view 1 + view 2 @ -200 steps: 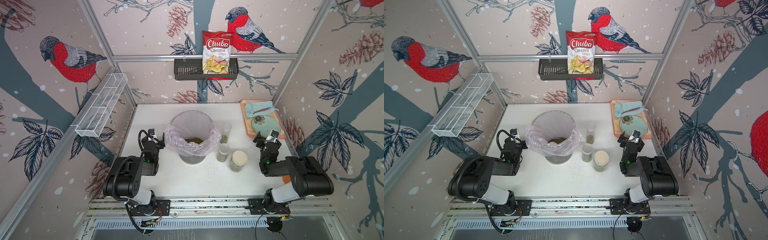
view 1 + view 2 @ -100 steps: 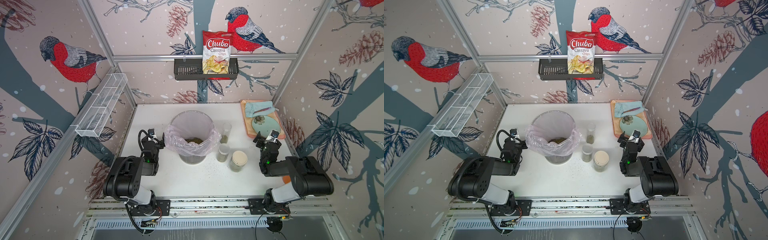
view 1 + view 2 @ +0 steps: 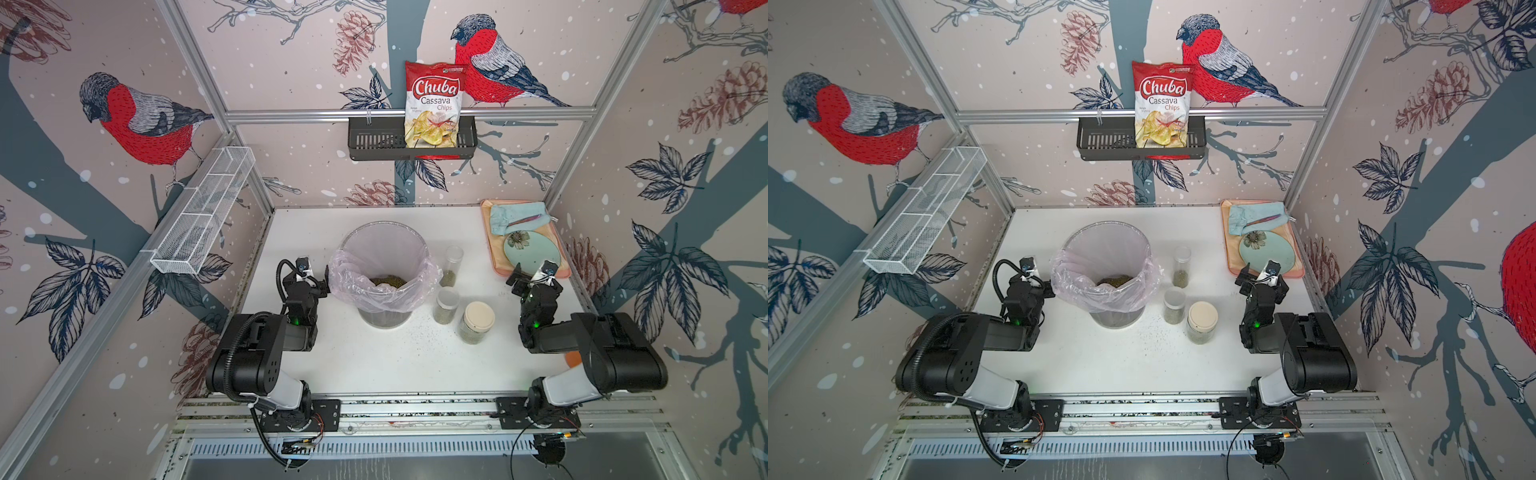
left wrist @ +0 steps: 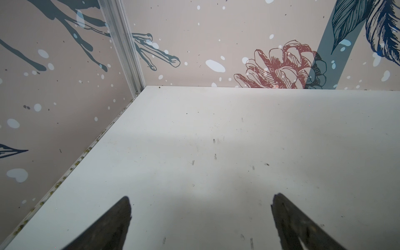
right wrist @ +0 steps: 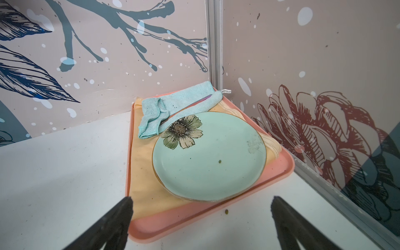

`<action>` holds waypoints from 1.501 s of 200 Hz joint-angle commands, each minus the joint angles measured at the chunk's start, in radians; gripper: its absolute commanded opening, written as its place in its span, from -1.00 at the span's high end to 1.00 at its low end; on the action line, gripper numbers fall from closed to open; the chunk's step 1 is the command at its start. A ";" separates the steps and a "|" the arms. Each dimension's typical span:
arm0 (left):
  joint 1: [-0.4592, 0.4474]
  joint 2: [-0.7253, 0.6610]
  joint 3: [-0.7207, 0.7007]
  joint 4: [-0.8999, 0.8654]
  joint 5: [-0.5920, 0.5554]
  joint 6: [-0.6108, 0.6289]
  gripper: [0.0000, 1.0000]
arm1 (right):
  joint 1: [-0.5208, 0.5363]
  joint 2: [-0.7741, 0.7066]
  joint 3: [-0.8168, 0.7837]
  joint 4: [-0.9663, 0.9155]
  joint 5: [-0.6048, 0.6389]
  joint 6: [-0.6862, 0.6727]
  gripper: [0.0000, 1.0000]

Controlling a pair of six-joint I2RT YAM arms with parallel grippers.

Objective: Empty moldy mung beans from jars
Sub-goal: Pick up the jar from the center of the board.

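While both arms sit folded low on either side of the desk (image 3: pixel 374 365), nothing is in hand. Left pincer (image 4: pixel 200 201): jaws wide apart over bare desk, empty. Right pincer (image 5: pixel 201 203): jaws wide apart too, empty, facing the green plate (image 5: pixel 207 158) on its pink tray (image 5: pixel 173 220), well apart from the work.

And the work is lined up in both top views, just beside the bin (image 3: pixel 382 224) with the pink liner (image 3: pixel 345 282). The tall tube (image 3: pixel 452 266) is at the back, the shorter cylinder (image 3: pixel 446 305) in front of it, and the wide jar (image 3: pixel 471 334) nearest the arms, wearing its cream lid (image 3: pixel 480 318). Every one stands upright, long axis straight up, mouth to the ceiling.

Mung beans (image 3: pixel 388 281) lie heaped in the bottom of the bin, yet each jar shows an olive layer at its base, and loose grains speckle the desk between bin and jars. So I read this as the gap before a pour, with the emptying far from finished.

Next, I'd say, the right arm, the closer one, must swing across, close round a jar's wall and lift. Then it carries the jar over the rim and tips that long axis past level, so the mouth points down into the liner. Whether tube and cylinder are capped I cannot tell. The wide jar needs its lid off first, likely a two-arm job.
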 commanded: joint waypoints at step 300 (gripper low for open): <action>0.010 -0.289 0.765 -1.169 -0.486 -0.583 -0.97 | 0.062 -0.369 0.967 -1.466 -0.166 0.495 -0.99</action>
